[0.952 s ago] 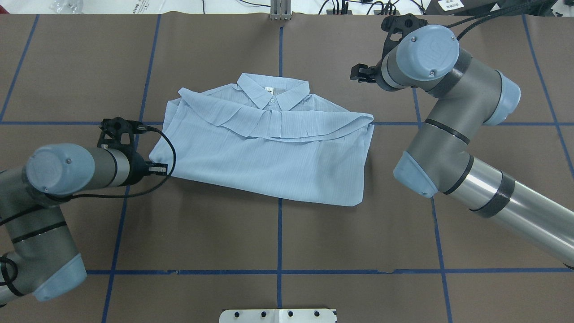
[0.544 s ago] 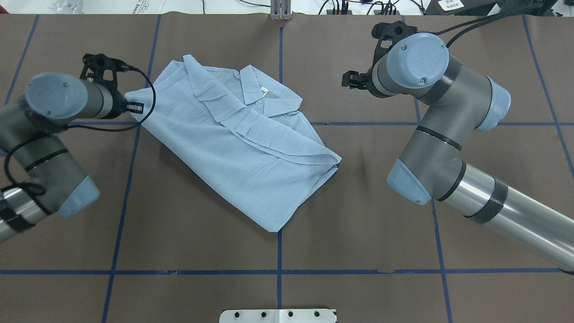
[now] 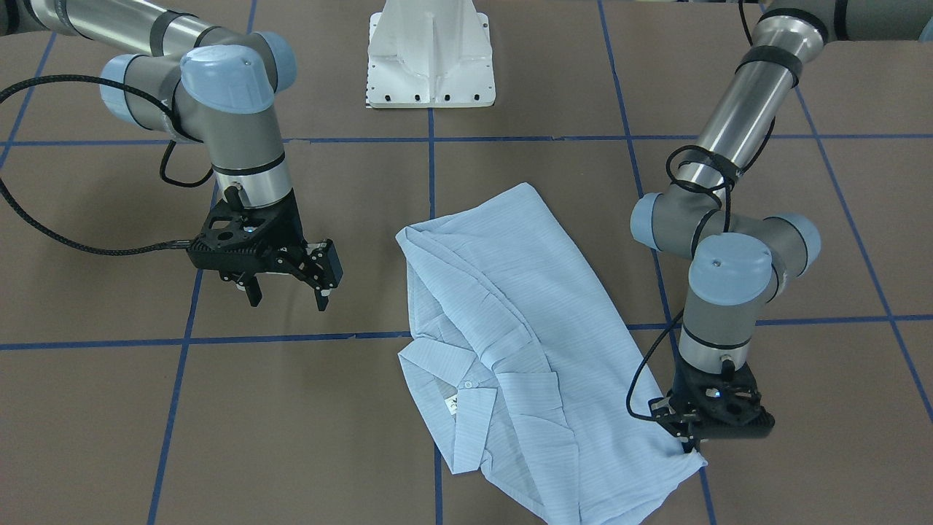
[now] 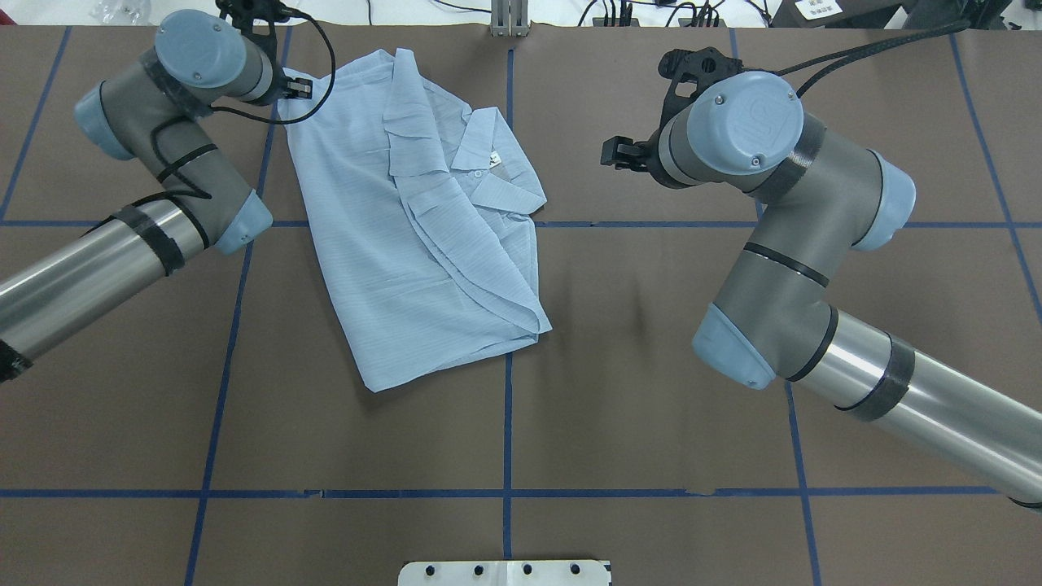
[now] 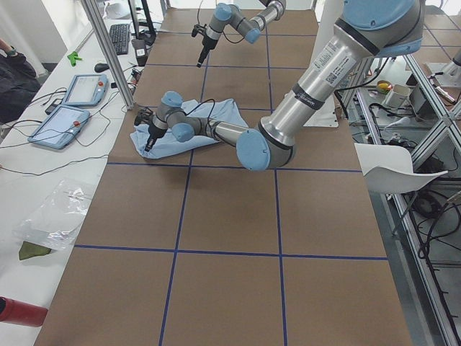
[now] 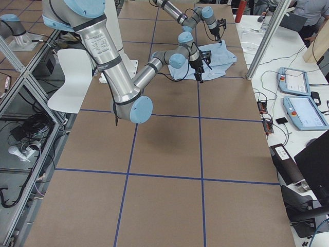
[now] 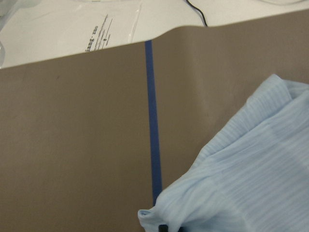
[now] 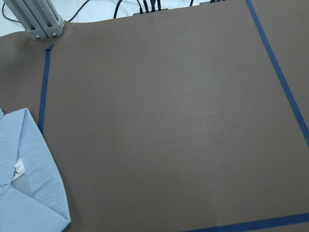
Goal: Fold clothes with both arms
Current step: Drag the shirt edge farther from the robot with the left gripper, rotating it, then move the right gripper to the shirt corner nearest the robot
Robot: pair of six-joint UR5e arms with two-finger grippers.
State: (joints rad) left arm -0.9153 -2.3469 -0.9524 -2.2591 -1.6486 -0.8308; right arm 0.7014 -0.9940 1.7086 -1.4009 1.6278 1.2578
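Note:
The light blue shirt lies folded on the brown table, turned so that its collar points to the overhead view's right. My left gripper is shut on the shirt's far-left corner near the table's far edge; the front view shows it pinching that corner low over the table. The left wrist view shows the bunched corner at its bottom edge. My right gripper is open and empty above bare table, to the right of the collar; its fingers hang apart.
Blue tape lines divide the table into squares. The white pedestal base stands at the robot's side. An aluminium post and cables sit at the far edge. Tablets lie on the side bench.
My left gripper has pulled the shirt's corner from the near left toward the far edge, turning the shirt clockwise in the overhead view. My right gripper drifted slightly left, still open.

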